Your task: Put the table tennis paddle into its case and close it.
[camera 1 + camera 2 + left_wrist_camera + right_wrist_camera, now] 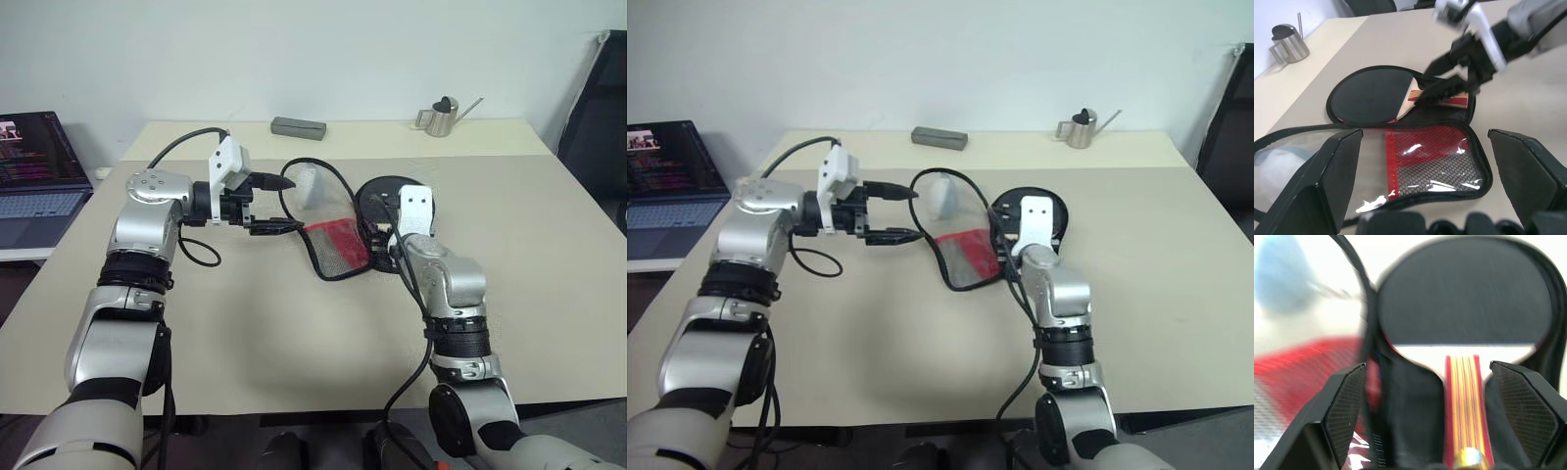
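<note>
The case [338,243] lies open in the middle of the table, its lid of clear plastic and red-and-black mesh flipped over to the left. In its black right half lies the table tennis paddle [384,193], dark blade away from me, tan and red handle [1463,396] toward me. My right gripper [1437,399] hovers over the handle, open, with both fingers standing clear of the handle's sides. My left gripper [291,205] is open too, held above the table at the lid's left edge and pointing right across it.
A pale blue lump [313,184] shows at the lid's far end. At the table's back edge sit a grey box [298,126] and a small metal watering can [443,117]. A laptop [39,181] stands off the left side, a black chair [600,108] at the right.
</note>
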Robot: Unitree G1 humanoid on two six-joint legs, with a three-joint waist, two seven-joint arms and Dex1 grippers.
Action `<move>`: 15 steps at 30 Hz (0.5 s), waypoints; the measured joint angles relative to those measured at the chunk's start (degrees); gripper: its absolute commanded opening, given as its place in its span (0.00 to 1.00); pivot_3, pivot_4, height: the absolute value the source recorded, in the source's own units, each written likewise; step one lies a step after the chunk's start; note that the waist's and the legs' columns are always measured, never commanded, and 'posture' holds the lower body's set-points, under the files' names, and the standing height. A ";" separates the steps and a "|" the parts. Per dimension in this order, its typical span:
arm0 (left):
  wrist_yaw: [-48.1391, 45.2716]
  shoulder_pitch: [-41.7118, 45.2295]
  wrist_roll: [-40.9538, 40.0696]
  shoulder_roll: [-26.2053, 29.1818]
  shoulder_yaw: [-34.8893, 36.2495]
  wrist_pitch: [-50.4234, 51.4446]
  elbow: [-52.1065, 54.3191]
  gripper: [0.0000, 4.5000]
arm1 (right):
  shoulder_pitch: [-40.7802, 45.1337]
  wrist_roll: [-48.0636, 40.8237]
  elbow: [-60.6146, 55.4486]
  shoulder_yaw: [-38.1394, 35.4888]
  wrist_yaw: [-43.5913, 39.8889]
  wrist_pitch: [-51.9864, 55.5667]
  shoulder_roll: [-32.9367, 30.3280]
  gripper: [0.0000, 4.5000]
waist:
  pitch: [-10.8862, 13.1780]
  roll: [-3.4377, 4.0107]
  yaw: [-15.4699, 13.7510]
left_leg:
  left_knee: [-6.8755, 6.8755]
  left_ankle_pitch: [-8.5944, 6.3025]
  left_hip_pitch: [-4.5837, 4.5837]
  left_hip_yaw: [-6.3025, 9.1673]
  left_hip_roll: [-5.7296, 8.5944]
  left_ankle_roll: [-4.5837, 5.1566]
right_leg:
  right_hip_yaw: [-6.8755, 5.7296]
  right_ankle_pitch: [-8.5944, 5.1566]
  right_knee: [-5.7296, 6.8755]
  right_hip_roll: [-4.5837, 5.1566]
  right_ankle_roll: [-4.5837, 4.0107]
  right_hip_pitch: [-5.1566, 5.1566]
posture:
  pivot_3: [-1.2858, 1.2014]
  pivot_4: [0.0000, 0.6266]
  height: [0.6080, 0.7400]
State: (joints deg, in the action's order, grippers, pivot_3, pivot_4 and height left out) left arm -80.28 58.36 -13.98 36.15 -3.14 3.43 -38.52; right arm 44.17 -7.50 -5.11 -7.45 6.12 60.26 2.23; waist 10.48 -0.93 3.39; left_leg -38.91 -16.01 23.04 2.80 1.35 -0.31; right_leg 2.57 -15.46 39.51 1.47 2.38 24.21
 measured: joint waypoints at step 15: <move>4.79 -5.17 0.53 3.09 2.56 -0.13 -0.24 1.00 | -7.19 -16.27 -14.78 -0.30 -30.67 6.85 -31.71 1.00 | 0.01 -0.02 -0.10 | 0.00 -0.02 0.00 0.01 -0.03 0.04 | -0.04 0.00 -0.17 0.02 0.00 -0.11 | 0.52 0.24 1.00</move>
State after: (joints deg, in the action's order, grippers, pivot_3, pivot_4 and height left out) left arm -75.49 53.19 -13.45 39.24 -0.59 3.30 -38.75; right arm 36.99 -23.77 -19.89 -7.75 -24.55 67.11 -29.48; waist 10.48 -0.94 3.29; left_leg -38.91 -16.02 23.04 2.81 1.32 -0.27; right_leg 2.53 -15.46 39.34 1.49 2.38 24.10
